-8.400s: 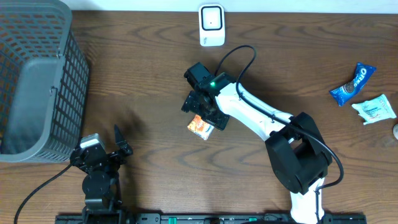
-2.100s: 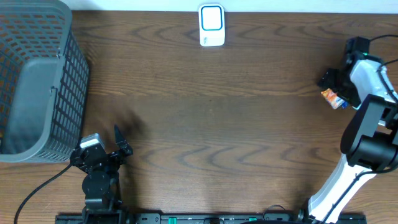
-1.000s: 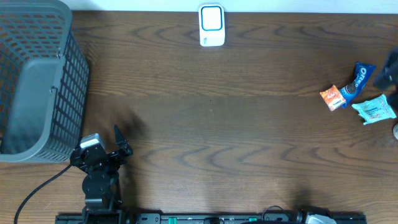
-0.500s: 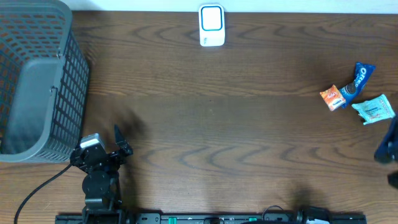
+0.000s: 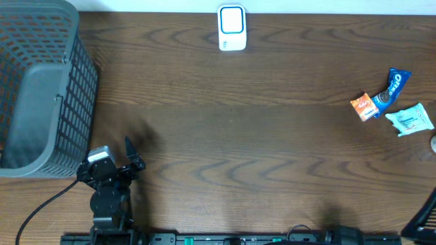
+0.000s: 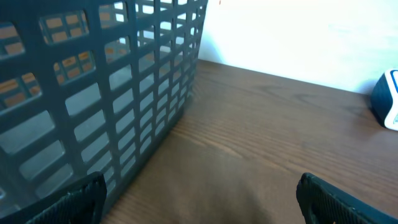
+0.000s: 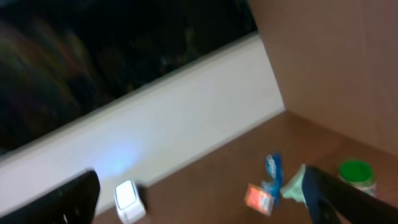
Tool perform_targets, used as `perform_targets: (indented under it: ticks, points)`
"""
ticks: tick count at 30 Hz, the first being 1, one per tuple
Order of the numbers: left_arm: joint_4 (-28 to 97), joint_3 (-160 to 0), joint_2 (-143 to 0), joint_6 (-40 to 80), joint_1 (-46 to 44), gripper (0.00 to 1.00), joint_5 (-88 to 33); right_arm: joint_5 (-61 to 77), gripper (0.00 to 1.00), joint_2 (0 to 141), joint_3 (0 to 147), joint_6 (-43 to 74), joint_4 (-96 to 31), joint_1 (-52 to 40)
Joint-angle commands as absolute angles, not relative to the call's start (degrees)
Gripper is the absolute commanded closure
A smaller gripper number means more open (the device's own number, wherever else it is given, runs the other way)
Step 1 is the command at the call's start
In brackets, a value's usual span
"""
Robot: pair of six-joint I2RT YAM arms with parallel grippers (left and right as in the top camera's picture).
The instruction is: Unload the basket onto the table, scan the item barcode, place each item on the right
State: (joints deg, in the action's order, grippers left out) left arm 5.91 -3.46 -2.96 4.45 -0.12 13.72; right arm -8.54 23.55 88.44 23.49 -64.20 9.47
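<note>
The white scanner (image 5: 231, 27) with a blue-lit face stands at the table's far edge and also shows in the right wrist view (image 7: 127, 200). Far right lie an orange snack packet (image 5: 365, 107), a blue Oreo pack (image 5: 390, 88) and a white-green packet (image 5: 410, 119), close together. My right gripper (image 7: 205, 202) hangs open and empty, high above the table, looking out across the table toward the wall. Only a dark sliver of the right arm (image 5: 424, 219) shows overhead. My left gripper (image 5: 131, 156) rests open and empty at the front left.
A grey mesh basket (image 5: 41, 88) fills the left side, close to the left gripper's left finger (image 6: 74, 199). A green-lidded round container (image 7: 356, 174) sits at the right edge beside the packets.
The right arm, which carried the orange packet from the scanner to the far right and set it down by the Oreo pack, has pulled back to the front right corner. The left arm is still.
</note>
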Motion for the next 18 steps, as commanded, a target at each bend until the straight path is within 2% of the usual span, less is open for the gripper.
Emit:
perform_targets:
  ticks: [1,9,18]
  points:
    - [6.5,-1.8,-2.9,4.1,-0.3,0.02,14.2,-8.9,0.01,17.1,77.8,23.8,-58.7,7.2]
    - [6.5,-1.8,-2.9,4.1,-0.3,0.02,14.2,-8.9,0.01,7.0,52.5,27.4,-35.4,2.0]
    - [6.5,-1.8,-2.9,4.1,-0.3,0.02,14.2,-9.0,0.01,3.3,29.5,32.8,-10.7,-0.7]
